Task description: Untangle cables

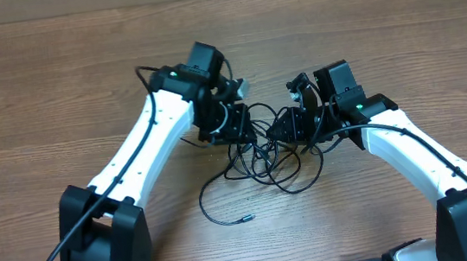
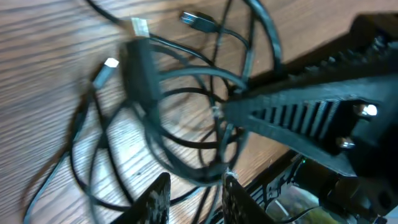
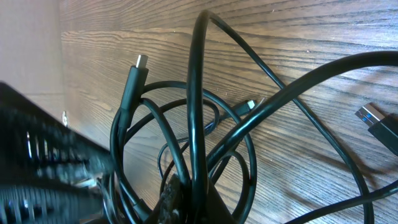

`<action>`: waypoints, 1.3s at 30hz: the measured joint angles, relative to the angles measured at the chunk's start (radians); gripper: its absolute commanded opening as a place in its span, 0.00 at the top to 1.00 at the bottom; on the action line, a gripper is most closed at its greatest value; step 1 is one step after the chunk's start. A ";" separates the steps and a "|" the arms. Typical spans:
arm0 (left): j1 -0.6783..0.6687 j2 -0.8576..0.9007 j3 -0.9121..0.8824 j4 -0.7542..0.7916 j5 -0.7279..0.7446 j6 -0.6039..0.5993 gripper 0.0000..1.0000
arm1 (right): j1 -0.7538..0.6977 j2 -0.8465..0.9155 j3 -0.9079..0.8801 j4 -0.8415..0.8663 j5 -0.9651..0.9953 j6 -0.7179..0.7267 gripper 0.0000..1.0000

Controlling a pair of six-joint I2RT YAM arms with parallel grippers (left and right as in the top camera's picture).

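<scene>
The cables lie as a loose black tangle on the wooden table between my two arms. One free end with a small plug trails toward the front. My left gripper hangs over the tangle's left side. In the left wrist view its jaws stand apart, with wood showing in the gap and cable loops crossing just above the fingertips. My right gripper is on the tangle's right side. In the right wrist view it is shut, with cable strands at its fingertips.
Plug ends lie loose on the wood: a silver tip, a flat USB plug and a larger USB plug. The right gripper's ribbed finger sits very close to the left gripper. Bare table surrounds the tangle.
</scene>
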 measured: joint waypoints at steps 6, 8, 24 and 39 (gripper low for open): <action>-0.057 0.000 0.000 0.010 -0.069 -0.043 0.73 | 0.000 0.000 0.000 0.000 0.000 0.000 0.96; -0.067 0.000 0.000 0.006 -0.103 -0.064 0.72 | 0.000 0.000 0.000 0.000 0.000 0.000 0.96; -0.077 0.000 0.000 0.020 -0.212 -0.193 0.75 | 0.000 0.000 0.000 0.000 0.000 0.000 0.96; -0.077 0.000 0.000 0.024 -0.216 -0.209 0.96 | 0.000 0.000 0.000 0.000 0.000 0.000 0.96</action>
